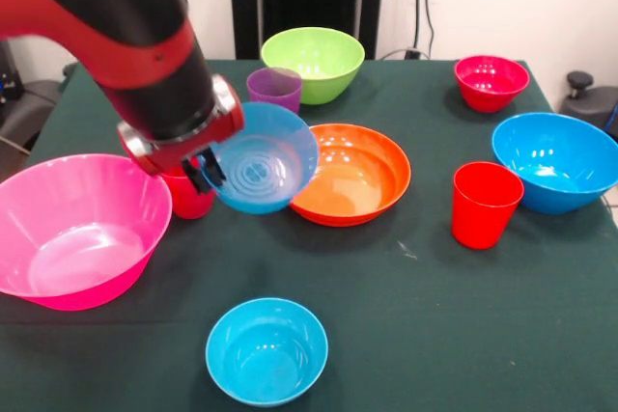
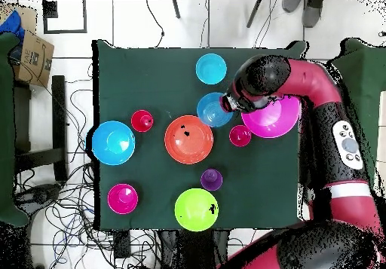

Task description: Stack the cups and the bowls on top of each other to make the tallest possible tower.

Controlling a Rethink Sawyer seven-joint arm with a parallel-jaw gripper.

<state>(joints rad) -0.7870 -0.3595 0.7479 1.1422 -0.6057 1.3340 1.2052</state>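
A: What sits nearest on the green table (image 1: 454,335)?
B: A small blue bowl (image 1: 266,350) stands upright alone at the near edge. Behind it to the left is the large pink bowl (image 1: 72,229), and to the right a red cup (image 1: 485,204) stands upright, just beside the large blue bowl (image 1: 558,161).

A: And the arm?
B: The red and black arm (image 1: 116,16) comes in from the upper left and slopes down toward the middle of the table. Its gripper (image 1: 198,169) is clamped on the rim of a second small blue bowl (image 1: 263,158), which it holds off the table, tilted so the inside faces the camera. From overhead that bowl (image 2: 214,109) hangs between the pink bowl (image 2: 273,117) and the orange bowl (image 2: 188,139).

A: What lies around it?
B: Another red cup (image 1: 186,196) stands partly hidden behind the gripper. The orange bowl (image 1: 359,173) rests just right of the held bowl, partly covered by it.

A: Farther back?
B: The purple cup (image 1: 275,87) stands upright, just in front of the lime green bowl (image 1: 313,63). The small red-magenta bowl (image 1: 491,81) sits at the far right. Nothing is stacked yet.
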